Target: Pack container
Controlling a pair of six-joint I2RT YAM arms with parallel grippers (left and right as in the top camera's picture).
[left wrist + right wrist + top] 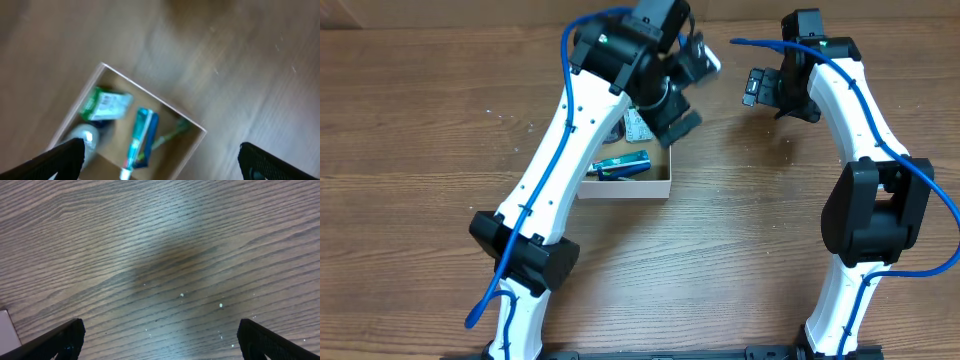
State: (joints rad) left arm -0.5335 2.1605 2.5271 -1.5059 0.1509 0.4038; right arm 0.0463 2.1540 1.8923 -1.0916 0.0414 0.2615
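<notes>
- The left gripper [160,152] hung over the container [152,96], fingers spread wide, holding nothing.
- The container sat on the wooden table [165,240], with a green-and-white carton [106,104] beside a blue tube [142,134] inside.
- The right gripper [160,332] was likewise spread and empty.

The table [165,240] is brown, with fine darker wood grain and a few pale specks. The container [150,96] has white walls and a tan floor. In it, the carton [106,104] is green and white. The tube [141,135] is blue and teal with a white tip. The arms [555,150] are white with black joints, and the cables [561,65] are blue. The left pincer [165,160] and right pincer [160,337] are black.
</notes>
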